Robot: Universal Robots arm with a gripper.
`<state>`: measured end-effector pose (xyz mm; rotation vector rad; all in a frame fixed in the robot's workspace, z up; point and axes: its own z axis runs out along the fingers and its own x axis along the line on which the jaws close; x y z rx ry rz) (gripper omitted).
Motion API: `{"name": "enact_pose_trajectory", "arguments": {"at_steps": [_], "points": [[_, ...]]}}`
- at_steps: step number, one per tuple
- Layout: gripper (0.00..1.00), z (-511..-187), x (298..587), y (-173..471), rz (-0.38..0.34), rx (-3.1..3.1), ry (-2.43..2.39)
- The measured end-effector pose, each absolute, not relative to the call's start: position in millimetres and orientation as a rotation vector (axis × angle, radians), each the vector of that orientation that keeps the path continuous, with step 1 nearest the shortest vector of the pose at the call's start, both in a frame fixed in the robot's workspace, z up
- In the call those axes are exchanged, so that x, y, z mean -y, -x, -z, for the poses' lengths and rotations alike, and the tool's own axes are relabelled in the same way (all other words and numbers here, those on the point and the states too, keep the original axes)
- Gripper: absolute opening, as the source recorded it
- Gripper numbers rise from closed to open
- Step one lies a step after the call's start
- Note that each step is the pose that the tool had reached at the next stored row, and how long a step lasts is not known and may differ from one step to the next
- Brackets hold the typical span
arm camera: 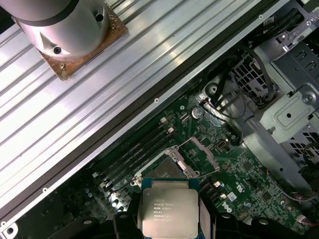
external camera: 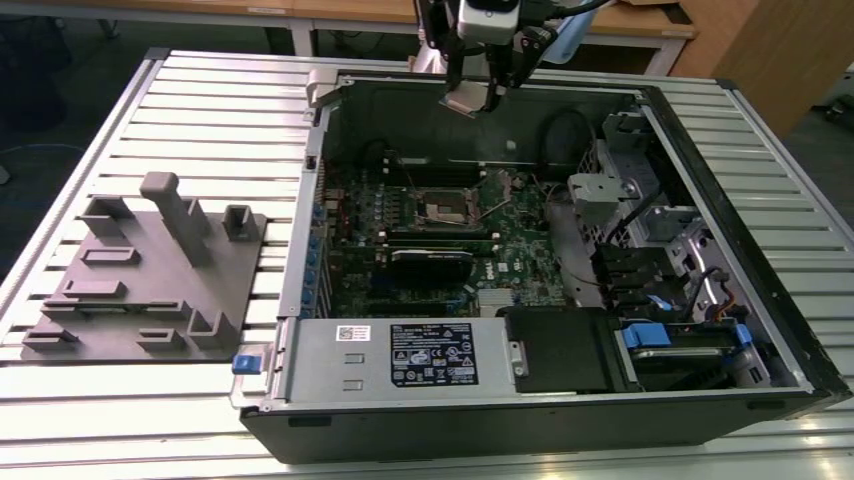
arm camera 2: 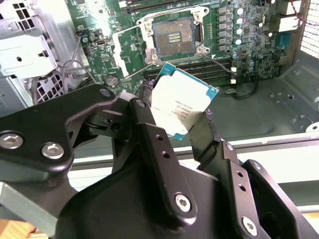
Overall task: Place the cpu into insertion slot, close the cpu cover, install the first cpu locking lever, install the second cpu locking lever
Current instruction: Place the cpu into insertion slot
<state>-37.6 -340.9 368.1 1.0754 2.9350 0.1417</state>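
Note:
My gripper (external camera: 477,92) hangs over the far wall of the open computer case, shut on the cpu (external camera: 467,101). In both wrist views the cpu (arm camera 2: 184,104) (arm camera: 169,213) is a silver-grey square chip, pinched by its edges between the black fingers (arm camera 2: 149,134). The insertion slot (external camera: 447,206) (arm camera 2: 174,37) lies bare on the green board, well below the chip, with its dark centre exposed. The cpu cover (arm camera 2: 125,50) (arm camera: 205,153) stands swung open beside the slot. Thin wire levers (arm camera 2: 142,69) stick up next to the slot.
The case (external camera: 747,330) lies on a slatted metal table (external camera: 200,110). Inside it are the power supply (external camera: 400,355), a drive cage (external camera: 667,230) and long black memory slots (external camera: 434,235). A grey fixture block (external camera: 147,270) sits at the exterior view's left.

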Motion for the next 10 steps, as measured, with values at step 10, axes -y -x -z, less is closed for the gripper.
{"name": "enact_pose_trajectory", "arguments": {"at_steps": [10], "points": [[0.54,-368.1,340.9,37.6,-0.141,-2.929,-1.089]]}}
